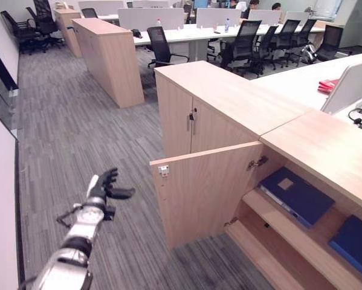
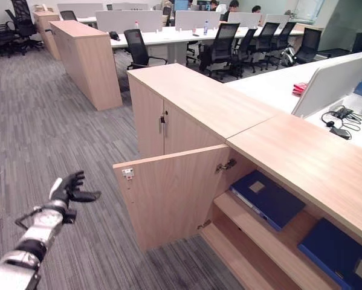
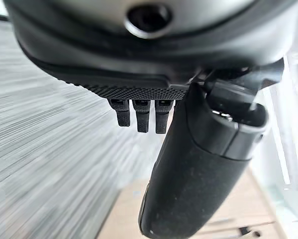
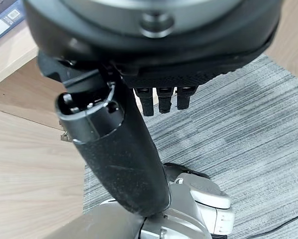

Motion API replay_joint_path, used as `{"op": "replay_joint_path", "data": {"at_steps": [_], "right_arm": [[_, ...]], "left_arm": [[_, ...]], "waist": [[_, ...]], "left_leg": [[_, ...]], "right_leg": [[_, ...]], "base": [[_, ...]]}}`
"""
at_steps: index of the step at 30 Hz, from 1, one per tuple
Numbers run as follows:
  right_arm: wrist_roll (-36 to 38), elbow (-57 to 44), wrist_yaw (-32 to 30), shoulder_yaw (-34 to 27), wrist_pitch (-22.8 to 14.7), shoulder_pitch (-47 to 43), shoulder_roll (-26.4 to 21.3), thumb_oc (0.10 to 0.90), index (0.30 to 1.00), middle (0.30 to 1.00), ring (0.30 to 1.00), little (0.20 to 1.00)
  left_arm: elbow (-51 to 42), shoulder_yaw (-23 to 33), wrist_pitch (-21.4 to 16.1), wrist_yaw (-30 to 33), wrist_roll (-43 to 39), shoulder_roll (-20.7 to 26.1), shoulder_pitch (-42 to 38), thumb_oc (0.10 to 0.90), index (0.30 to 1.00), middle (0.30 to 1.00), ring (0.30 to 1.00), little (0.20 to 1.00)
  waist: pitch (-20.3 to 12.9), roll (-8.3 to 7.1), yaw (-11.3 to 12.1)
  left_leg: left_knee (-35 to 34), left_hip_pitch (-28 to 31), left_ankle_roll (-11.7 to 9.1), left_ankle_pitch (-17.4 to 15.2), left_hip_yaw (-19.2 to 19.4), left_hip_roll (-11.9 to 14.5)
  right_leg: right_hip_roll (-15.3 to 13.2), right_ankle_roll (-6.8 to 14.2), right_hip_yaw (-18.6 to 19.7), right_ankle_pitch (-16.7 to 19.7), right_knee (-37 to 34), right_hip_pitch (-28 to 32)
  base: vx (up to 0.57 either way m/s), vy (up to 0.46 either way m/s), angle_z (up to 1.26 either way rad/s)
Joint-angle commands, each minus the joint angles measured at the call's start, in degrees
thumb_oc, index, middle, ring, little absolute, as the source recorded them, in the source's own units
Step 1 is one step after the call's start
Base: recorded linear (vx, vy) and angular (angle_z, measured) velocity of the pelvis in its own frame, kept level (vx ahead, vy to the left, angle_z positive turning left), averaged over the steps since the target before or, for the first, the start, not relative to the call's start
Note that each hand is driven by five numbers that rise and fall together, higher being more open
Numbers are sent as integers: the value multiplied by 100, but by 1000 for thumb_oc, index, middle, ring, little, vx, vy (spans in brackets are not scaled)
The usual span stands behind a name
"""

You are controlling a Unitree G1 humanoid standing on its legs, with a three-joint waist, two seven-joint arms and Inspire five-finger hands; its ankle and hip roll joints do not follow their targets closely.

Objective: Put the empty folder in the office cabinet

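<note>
Eye views: left hand held out over grey carpet, fingers loosely spread, nothing in it. Cabinet door swung open; blue folder flat on upper shelf, second blue folder cut off at frame edge. Desks and black office chairs behind.

Left wrist view: fingers straight, empty — carpet blurred.

Right wrist view: right hand empty, fingers relaxed — wood and carpet beyond.

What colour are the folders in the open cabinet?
Dark blue folders, clearest in the right eye view.
</note>
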Motion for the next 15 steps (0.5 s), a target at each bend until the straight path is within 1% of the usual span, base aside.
{"op": "replay_joint_path", "data": {"at_steps": [1, 3, 4, 7, 10, 12, 15], "right_arm": [[-130, 136, 58, 163, -173, -345, -308, 800, 900, 900, 900, 900], [-136, 152, 60, 164, -167, -353, -309, 800, 900, 900, 900, 900], [-160, 199, 69, 177, -140, -355, -302, 800, 900, 900, 900, 900], [-190, 264, 66, 166, -111, -344, -297, 800, 900, 900, 900, 900], [-197, 417, 63, 107, -35, -371, -262, 800, 900, 900, 900, 900], [-186, 430, 48, 76, -10, -401, -228, 800, 900, 900, 900, 900], [-156, 468, 38, 27, 8, -421, -186, 800, 900, 900, 900, 900]], "left_arm": [[287, 3, -512, 145, -285, 117, -927, 800, 900, 900, 900, 900], [305, -24, -513, 140, -284, 117, -999, 800, 900, 900, 900, 900], [298, -93, -515, 122, -316, 68, -1155, 800, 900, 900, 900, 900], [198, -154, -529, 100, -375, -40, -1260, 800, 900, 900, 900, 900], [-54, -356, -555, 34, -491, -385, -1382, 800, 900, 900, 900, 900], [-329, -486, -584, -38, -585, -697, -1307, 800, 900, 900, 900, 900], [-599, -646, -601, -130, -664, -996, -1179, 800, 900, 900, 900, 900]], "waist": [[67, 245, -33], [74, 242, -45], [83, 230, -82], [93, 216, -102], [130, 173, -136], [159, 130, -149], [184, 101, -141]], "left_leg": [[-6, 199, -188, -469, -367, 85], [-6, 202, -187, -472, -336, 84], [-6, 202, -178, -476, -284, 79], [-6, 201, -170, -484, -257, 72], [-6, 191, -139, -497, -245, 62], [-6, 186, -117, -507, -246, 42], [-6, 181, -88, -523, -238, 30]], "right_leg": [[-288, 594, -32, -560, 416, 106], [-291, 601, -11, -549, 423, 86], [-300, 625, 29, -518, 433, 43], [-308, 638, 52, -502, 440, 23], [-333, 665, 69, -479, 494, -34], [-347, 681, 81, -464, 532, -54], [-373, 697, 83, -452, 581, -91]], "base": [[-14, 19, -19], [-12, 14, -16], [-17, 25, -18], [-15, 22, -17], [-5, 5, -2], [-19, 30, 5], [-12, 22, 1]]}}
